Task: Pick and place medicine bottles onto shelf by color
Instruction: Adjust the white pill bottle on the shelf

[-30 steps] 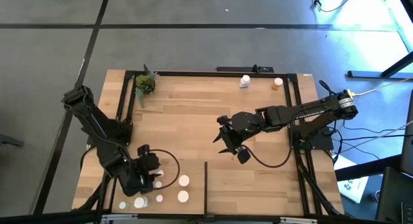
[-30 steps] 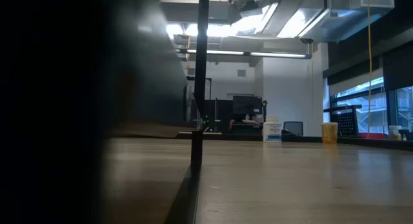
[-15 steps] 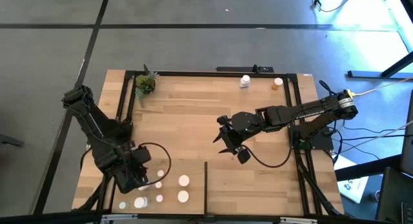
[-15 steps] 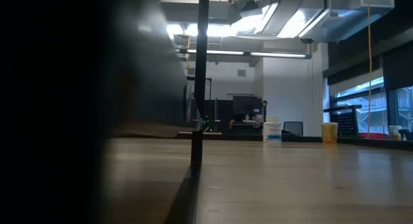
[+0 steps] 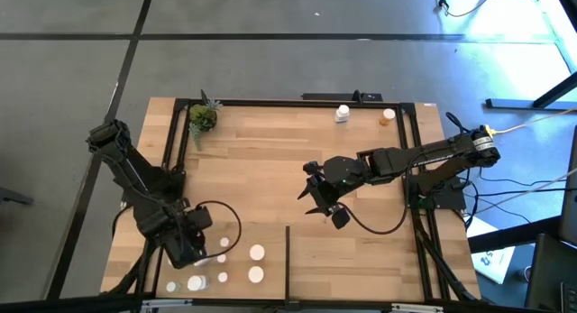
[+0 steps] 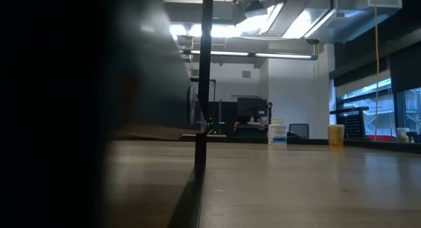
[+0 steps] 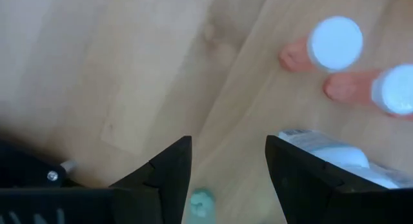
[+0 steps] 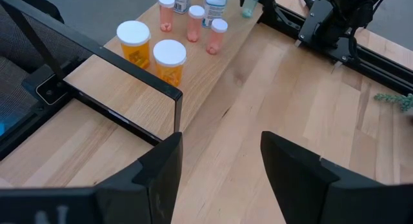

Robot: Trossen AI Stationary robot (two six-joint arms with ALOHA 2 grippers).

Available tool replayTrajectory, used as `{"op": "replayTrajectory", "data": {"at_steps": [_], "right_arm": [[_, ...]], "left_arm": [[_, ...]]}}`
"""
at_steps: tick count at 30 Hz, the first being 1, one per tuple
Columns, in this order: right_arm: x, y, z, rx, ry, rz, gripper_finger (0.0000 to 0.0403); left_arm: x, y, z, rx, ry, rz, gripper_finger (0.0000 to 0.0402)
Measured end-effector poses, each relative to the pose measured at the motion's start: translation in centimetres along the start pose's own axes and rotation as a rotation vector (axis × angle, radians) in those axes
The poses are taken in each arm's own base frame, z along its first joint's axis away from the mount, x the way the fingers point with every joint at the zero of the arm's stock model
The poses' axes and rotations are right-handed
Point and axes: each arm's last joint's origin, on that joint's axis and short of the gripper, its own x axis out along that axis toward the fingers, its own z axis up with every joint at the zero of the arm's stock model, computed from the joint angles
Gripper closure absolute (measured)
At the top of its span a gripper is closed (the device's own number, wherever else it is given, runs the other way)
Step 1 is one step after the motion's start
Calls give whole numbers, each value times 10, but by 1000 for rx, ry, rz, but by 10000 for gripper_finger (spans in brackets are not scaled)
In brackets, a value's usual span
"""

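Left gripper (image 5: 193,243): it hangs low over the near left part of the flat light-wood planked shelf framed by black bars (image 5: 261,169). Its fingers are spread apart and the gap between them is empty.
What changed: in the last second this gripper pulled back a little toward its own arm, away from the bottles, and is still moving slowly. It carried nothing with it.
Cluster of small white-capped medicine bottles (image 5: 257,253): they stand just ahead of the left fingertips and to one side. In the left wrist view, a larger white bottle (image 7: 329,153) is just beside one finger, and a small pale green item (image 7: 201,201) shows under the gap; I cannot tell what it is.
Thin black divider strip (image 5: 288,259): beyond the cluster, well apart from both grippers.
Right gripper (image 5: 320,203): it waits over the middle of the shelf, unmoved, with released fingers and nothing held.
White bottle (image 5: 342,114) and orange bottle (image 5: 387,117): at the far edge, well apart from the right fingers.
Meaning for the task: probably the left arm is lining up again for a new grasp; sorting seems still early.
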Motion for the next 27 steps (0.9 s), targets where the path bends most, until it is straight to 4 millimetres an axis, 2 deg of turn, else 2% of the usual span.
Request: {"op": "replayTrajectory", "data": {"at_steps": [12,27], "right_arm": [[0,0,0,0,0,0,191],[0,0,0,0,0,-1,191]], "left_arm": [[15,-10,6,48,98,-5,211],[16,-19,7,88,96,-91,211]]}}
